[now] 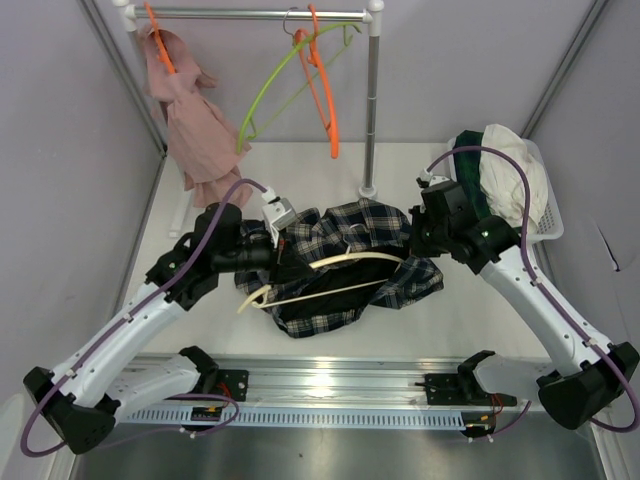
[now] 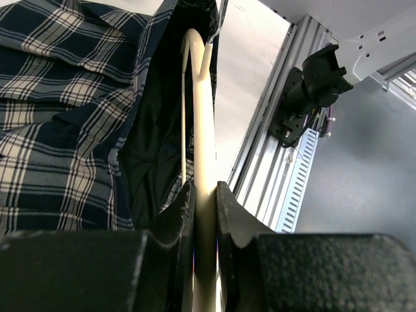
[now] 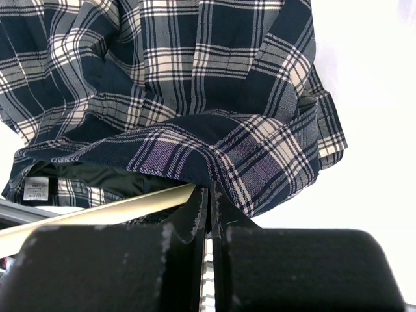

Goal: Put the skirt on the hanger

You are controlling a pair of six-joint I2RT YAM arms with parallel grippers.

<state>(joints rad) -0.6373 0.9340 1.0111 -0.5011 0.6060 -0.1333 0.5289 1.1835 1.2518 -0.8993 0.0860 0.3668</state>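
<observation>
A navy and white plaid skirt (image 1: 340, 262) lies crumpled on the white table between the arms. A cream hanger (image 1: 330, 265) lies across it, one arm running into the skirt's dark opening. My left gripper (image 1: 272, 252) is shut on the cream hanger (image 2: 203, 130) over the skirt. My right gripper (image 1: 412, 236) is shut on the skirt's waistband edge (image 3: 214, 170) at its right side, with the hanger tip (image 3: 130, 205) just left of the fingers.
A clothes rail (image 1: 250, 14) at the back carries a pink garment (image 1: 190, 120), a green hanger (image 1: 290, 75) and an orange hanger (image 1: 325, 90). Its upright post (image 1: 372, 110) stands behind the skirt. A basket (image 1: 535, 195) of clothes sits at the right.
</observation>
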